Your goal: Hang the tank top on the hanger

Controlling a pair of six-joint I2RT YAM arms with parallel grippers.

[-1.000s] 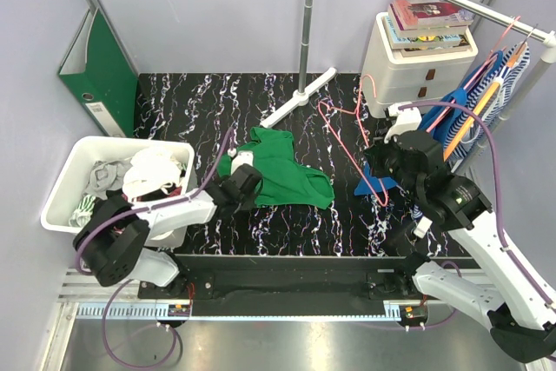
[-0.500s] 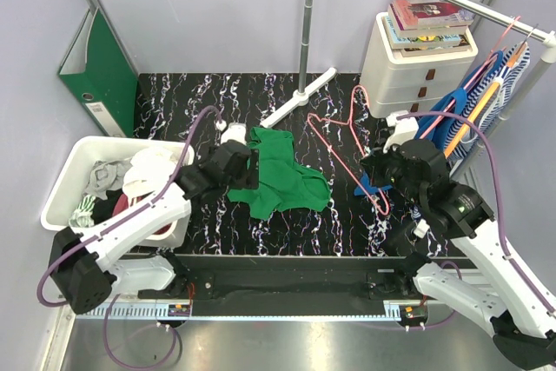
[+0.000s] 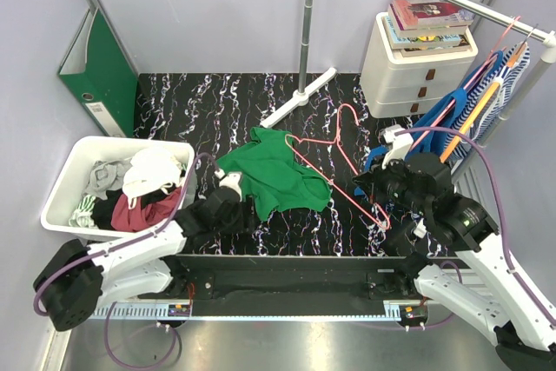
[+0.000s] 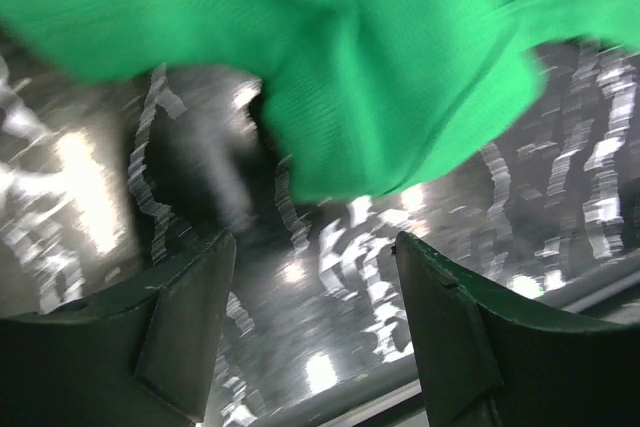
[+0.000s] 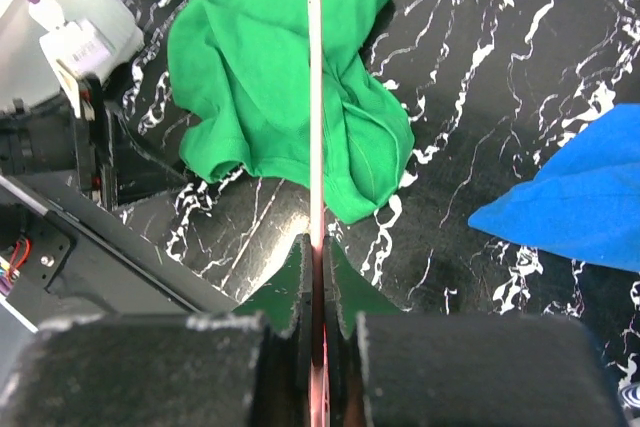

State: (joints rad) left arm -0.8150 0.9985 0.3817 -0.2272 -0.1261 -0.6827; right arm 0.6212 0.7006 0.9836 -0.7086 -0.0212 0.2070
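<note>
The bright green tank top (image 3: 276, 175) lies crumpled on the black marbled table. The thin pink hanger (image 3: 334, 171) slants across it, its far end over the fabric and its hook (image 3: 347, 110) pointing to the back. My right gripper (image 3: 375, 212) is shut on the hanger's wire near its lower right corner; in the right wrist view the wire (image 5: 316, 97) runs straight out from the closed gripper (image 5: 318, 257) over the tank top (image 5: 260, 77). My left gripper (image 3: 246, 206) stands open by the top's near-left edge, its fingers (image 4: 190, 317) empty below the green fabric (image 4: 380, 77).
A white bin (image 3: 69, 184) of clothes stands at the left, a green binder (image 3: 100, 71) behind it. A white drawer unit (image 3: 417, 76) with books and a rail of hung blue and striped garments (image 3: 478, 102) fill the back right. A blue garment (image 3: 375, 158) lies beside the right arm.
My left gripper opened, let go of the tank top and drew back toward the near edge. My right gripper swung the hanger leftward, so its far end now lies over the top.
</note>
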